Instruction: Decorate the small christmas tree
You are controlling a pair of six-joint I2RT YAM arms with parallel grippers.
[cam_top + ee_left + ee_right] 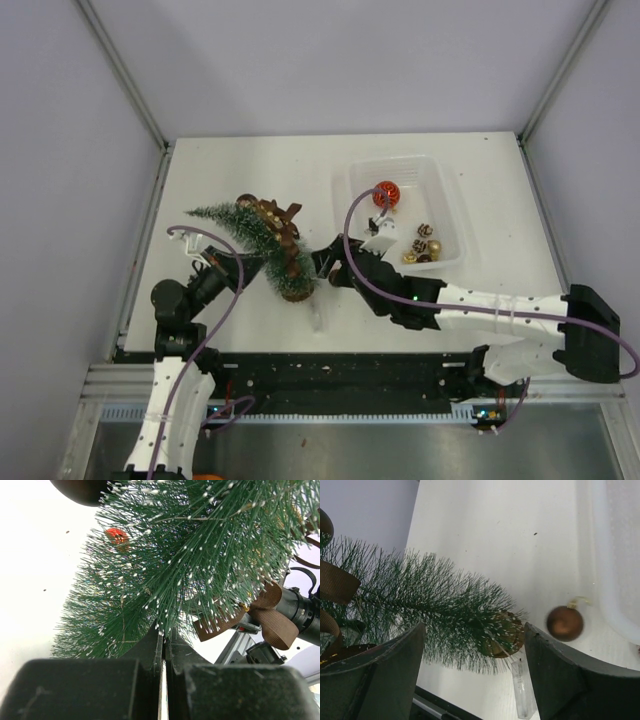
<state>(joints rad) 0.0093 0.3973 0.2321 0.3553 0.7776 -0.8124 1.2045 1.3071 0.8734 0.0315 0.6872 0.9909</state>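
The small christmas tree (238, 224), dark green frosted bristles on a round wooden base, lies tilted; left claw (163, 652) pinched shut at its bristles, right claw (475, 630) gaping wide.

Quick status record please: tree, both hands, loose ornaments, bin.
tree: tilted, tip toward the far left; brown ribbon on it
left hand: shut, tips in the bristles; grip unclear
right hand: open, empty, beside the tree's base
brown bauble: loose, just outside the bin
bin: holds a red bauble and small gold baubles
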